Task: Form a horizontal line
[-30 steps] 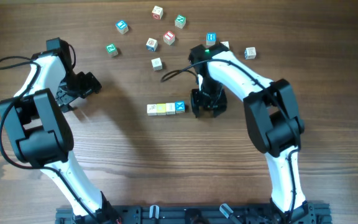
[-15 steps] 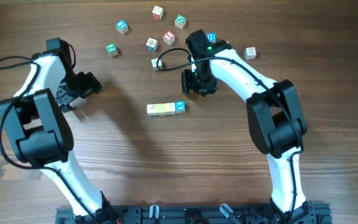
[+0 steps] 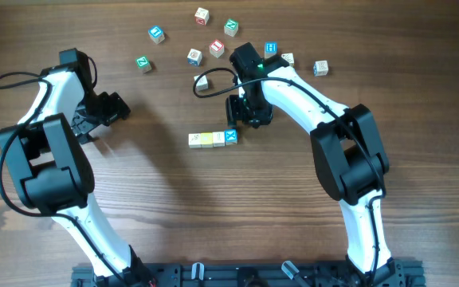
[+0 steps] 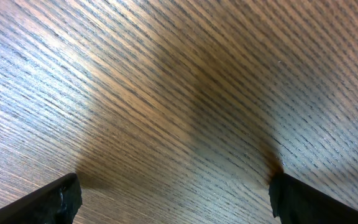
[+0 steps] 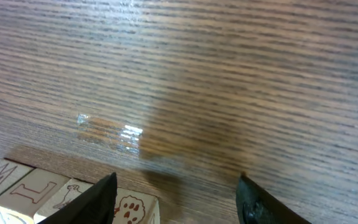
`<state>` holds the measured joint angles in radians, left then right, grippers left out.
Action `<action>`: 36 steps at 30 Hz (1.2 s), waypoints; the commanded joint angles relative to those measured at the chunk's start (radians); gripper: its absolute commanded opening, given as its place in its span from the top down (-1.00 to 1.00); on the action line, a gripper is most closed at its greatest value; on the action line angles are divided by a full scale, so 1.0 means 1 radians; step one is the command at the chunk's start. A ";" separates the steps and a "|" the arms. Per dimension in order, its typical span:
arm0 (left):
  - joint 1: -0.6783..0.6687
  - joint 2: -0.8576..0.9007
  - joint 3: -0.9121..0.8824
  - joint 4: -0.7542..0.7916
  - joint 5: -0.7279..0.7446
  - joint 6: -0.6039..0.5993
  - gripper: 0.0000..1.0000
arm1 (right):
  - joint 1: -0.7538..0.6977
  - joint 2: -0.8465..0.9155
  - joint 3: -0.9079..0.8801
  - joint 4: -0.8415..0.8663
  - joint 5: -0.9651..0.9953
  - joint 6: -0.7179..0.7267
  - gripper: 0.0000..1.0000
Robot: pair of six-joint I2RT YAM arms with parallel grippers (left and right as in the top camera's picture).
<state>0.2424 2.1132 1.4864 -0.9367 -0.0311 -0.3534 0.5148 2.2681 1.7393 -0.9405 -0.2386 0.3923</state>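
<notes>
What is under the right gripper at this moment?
Bare wooden table shows below the right gripper; the row of letter cubes lies off to one side. Overhead, the right arm hides that spot.

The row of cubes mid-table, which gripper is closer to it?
Right. The right gripper hovers just beyond the row of cubes at its blue end; the left gripper sits far off past its white end.

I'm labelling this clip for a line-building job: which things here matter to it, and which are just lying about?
Job: row of cubes; right gripper, open, near it.
Lying about: red cube; leftmost green cube; leftmost blue cube; left gripper, open, empty.
</notes>
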 commanded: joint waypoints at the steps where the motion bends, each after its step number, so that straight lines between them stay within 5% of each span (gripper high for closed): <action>1: 0.001 0.017 0.012 0.003 -0.001 0.001 -1.00 | 0.005 0.040 -0.015 -0.026 0.027 0.011 -0.26; 32: 0.001 0.017 0.012 0.003 -0.001 0.001 -1.00 | 0.006 0.040 -0.017 -0.013 0.029 0.023 -0.29; 36: 0.001 0.017 0.012 0.003 -0.001 0.001 -1.00 | 0.004 0.040 -0.017 0.029 0.090 0.059 -0.14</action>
<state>0.2424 2.1132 1.4864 -0.9367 -0.0315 -0.3534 0.5148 2.2681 1.7397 -0.9436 -0.2333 0.4179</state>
